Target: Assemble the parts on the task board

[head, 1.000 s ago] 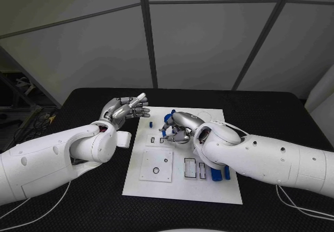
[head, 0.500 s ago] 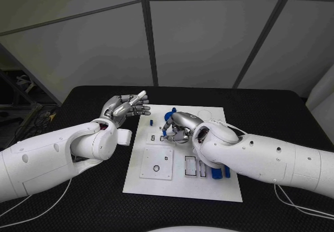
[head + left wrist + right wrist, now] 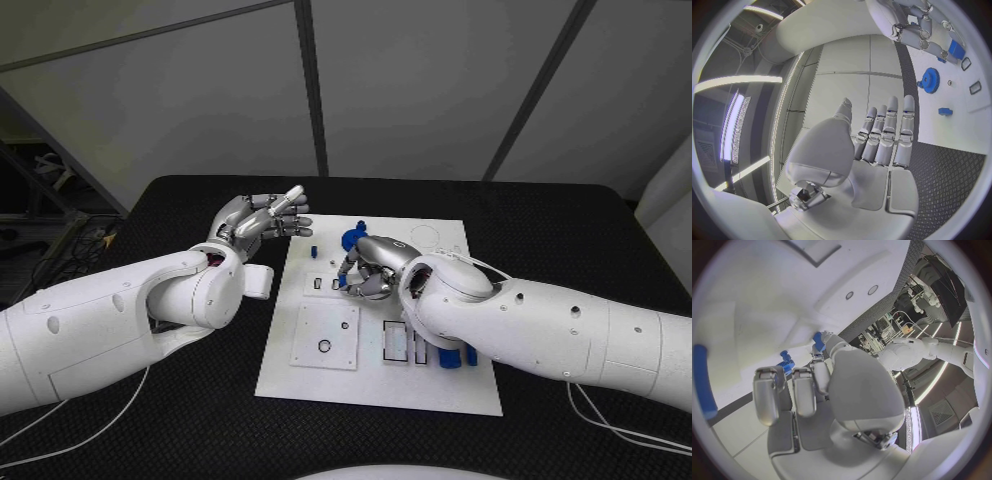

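Right now the right hand [image 3: 372, 265] hovers mid task board [image 3: 433, 395], fingers curled round a small blue part [image 3: 818, 340]. Left hand [image 3: 263, 220] off board's left edge, fingers loosely spread, holding nothing. Risk: thin pinch, part cd slip or tilt before seating.

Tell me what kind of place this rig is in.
Likely a robotics lab test cell: a black table ringed by plain grey partition panels, a white task board carrying small blue parts, including a blue gear, and another white humanoid robot standing in the background.
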`<state>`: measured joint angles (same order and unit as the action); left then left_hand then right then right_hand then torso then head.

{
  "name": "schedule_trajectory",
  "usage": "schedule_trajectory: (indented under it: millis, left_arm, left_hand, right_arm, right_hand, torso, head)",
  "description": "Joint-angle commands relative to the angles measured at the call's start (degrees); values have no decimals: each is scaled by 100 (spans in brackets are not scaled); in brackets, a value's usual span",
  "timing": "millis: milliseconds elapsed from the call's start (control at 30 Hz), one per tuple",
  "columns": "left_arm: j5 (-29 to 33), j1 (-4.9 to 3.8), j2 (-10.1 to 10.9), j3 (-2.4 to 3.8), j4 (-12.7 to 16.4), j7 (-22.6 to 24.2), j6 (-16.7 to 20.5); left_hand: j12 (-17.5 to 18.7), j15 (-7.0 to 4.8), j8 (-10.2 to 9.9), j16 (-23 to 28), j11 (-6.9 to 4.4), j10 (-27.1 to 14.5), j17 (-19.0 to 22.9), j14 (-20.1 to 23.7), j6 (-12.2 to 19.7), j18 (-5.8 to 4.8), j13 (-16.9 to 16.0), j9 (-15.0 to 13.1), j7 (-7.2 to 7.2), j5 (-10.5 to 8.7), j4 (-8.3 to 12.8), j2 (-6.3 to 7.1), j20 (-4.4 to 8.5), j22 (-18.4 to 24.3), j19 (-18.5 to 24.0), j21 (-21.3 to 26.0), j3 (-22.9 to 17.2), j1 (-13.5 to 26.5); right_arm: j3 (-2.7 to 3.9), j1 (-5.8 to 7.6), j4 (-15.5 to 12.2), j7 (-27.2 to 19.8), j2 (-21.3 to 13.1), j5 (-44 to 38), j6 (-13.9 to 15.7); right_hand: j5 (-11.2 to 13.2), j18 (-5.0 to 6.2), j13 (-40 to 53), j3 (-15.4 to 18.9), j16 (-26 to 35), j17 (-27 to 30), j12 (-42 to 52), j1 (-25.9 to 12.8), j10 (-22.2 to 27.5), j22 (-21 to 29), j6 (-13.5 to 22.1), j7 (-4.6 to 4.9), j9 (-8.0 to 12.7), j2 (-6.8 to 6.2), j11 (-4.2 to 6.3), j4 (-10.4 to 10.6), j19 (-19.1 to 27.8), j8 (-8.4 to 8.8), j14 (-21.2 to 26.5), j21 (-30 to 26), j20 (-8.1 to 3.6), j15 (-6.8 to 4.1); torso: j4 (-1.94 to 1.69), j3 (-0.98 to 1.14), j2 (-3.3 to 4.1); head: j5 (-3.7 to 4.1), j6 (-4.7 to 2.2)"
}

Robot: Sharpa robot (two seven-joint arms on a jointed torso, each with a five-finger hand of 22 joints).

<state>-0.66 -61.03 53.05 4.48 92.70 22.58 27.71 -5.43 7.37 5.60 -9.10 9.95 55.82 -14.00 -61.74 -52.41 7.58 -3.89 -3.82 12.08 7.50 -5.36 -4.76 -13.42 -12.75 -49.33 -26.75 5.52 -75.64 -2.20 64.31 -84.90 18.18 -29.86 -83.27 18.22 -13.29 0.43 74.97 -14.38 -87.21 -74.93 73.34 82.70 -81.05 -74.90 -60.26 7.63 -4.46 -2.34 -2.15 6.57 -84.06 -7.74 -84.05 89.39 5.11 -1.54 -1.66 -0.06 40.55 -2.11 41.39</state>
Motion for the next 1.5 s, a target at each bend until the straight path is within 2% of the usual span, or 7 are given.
schedule_trajectory:
  millis: [33, 967, 1500]
  left_arm:
    - [-42, -10, -7, 5, 2, 20, -43]
    - [-42, -10, -20, 5, -11, 13, -47]
    - [-42, -10, -30, 5, -19, 11, -48]
  left_hand:
    - [19, -5, -31, 22, 16, -32, -10, 28, -14, 272, 4, 3, 43, 6, 43, -27, 3, -7, 56, -21, -4, -23]
    - [20, -5, -33, 34, 14, -25, -22, 30, -22, 272, 3, 2, 40, 5, 51, -29, 0, -11, 65, -24, -3, -24]
    - [20, -5, -33, 34, 14, -25, -22, 30, -22, 272, 3, 2, 40, 5, 51, -29, 0, -11, 65, -24, -3, -24]
  right_arm:
    - [0, 4, 20, 44, 6, -63, -140]
    - [-1, 1, 33, 224, -14, -187, -376]
    - [-1, 1, 17, 246, -18, -190, -412]
  right_hand:
    - [18, -21, 31, -25, 6, -967, -32, -57, 25, -1428, -123, -61, -3, 0, 1, -10, -524, -34, -477, 16, -31, -17]
    - [14, -17, -18, -15, 16, -952, -107, -179, 77, -1414, -30, -24, 25, -112, -28, -2, -512, 38, -474, 7, -17, 4]
    - [25, -3, -174, 13, 30, -935, -317, -373, 239, -1364, 364, 119, 70, -317, -149, 35, -467, 258, -468, -23, 66, 103]
  torso:
    - [1, -1, 1]
    - [3, 1, -3]
    - [3, 1, 0]
  head:
    - [3, 5]
    - [9, 35]
    - [10, 39]
